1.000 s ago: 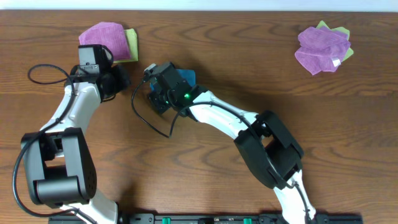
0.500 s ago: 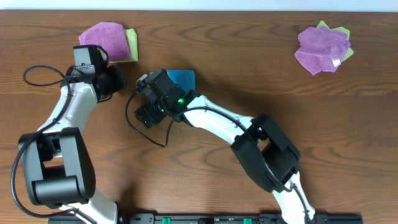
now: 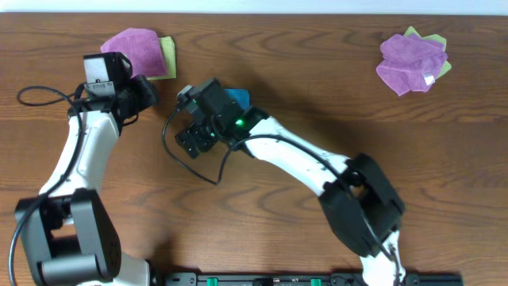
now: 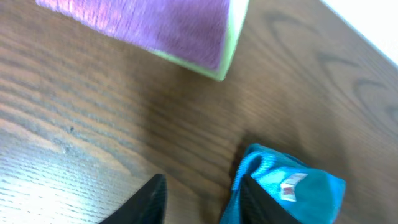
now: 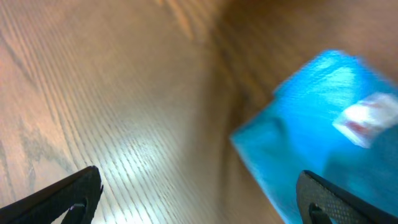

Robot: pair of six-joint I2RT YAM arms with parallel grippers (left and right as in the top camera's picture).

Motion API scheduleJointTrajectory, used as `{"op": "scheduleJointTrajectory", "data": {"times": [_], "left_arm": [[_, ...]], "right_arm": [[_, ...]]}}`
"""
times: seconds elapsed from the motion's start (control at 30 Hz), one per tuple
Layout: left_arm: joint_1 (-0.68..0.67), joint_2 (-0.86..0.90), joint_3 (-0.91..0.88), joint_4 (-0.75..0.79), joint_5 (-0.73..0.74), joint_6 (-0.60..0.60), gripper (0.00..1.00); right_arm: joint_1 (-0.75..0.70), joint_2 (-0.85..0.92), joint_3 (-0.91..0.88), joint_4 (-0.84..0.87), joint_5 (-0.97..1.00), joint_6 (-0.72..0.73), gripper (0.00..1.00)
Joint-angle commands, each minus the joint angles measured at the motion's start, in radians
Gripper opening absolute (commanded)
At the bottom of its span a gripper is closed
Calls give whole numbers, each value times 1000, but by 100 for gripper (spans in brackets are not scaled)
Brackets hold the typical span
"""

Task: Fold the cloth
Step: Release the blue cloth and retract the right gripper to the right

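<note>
The cloth, a small blue folded piece (image 3: 238,97) with a white label, lies on the wood, partly under my right arm. My right gripper (image 3: 190,137) hangs just left of it. In the right wrist view its fingers (image 5: 69,193) stand wide apart over bare wood, with the blue cloth (image 5: 323,106) at the right finger. My left gripper (image 3: 147,94) sits further left. Its jaws (image 4: 202,202) are apart with wood between them, and the blue cloth (image 4: 292,186) lies behind the right finger. Neither gripper holds anything.
A folded purple cloth (image 3: 133,48) lies on a green one (image 3: 167,56) at the back left, close to my left gripper. A loose pile of purple and green cloths (image 3: 413,59) sits at the back right. A black cable (image 3: 40,95) loops beside the left arm.
My left gripper has gone from shut to open and drawn back to the left. My right gripper has opened wide and risen a little.
</note>
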Motion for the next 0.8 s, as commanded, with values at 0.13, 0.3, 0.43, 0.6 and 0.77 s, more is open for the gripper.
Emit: {"op": "scheduleJointTrajectory", "data": {"times": [0.13,0.3,0.43,0.6,0.77], "left_arm": [[8,-69,16,-43,4,-3,93],[8,-83,16,-92,22,-4,95],[8,-84,16,-122,84,-23,95],[8,-84,16,-139,146,-94,95],[6,-84,16,-140,210,-125,95]], "right_arm": [[-101,-147,20,-122,38,-27,99],[-230,-270,20,-261,-37,-64,99],[-355,-372,14,-370,-66,-118,99],[-506,-547,-106,-422,-66,-155,99],[-619,-792,-367,-372,-71,-154,99]]}}
